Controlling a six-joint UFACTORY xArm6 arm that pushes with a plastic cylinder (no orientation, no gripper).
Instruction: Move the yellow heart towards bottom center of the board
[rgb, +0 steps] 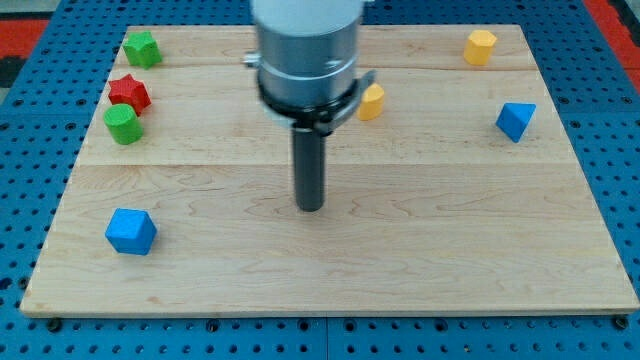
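Yellow heart (372, 102) sits near worktop's (450, 260) top edge, half hidden behind arm. My tip (311, 207), a plain rod without jaws, is below-left, apart. Likely light, rigid, slippery; push its top side.

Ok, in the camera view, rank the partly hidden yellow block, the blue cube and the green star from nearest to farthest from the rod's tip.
From my tip:
1. Yellow block, just up and to the view's right, partly hidden behind the arm.
2. Blue cube, at the view's lower left.
3. Green star, in the view's top-left corner.
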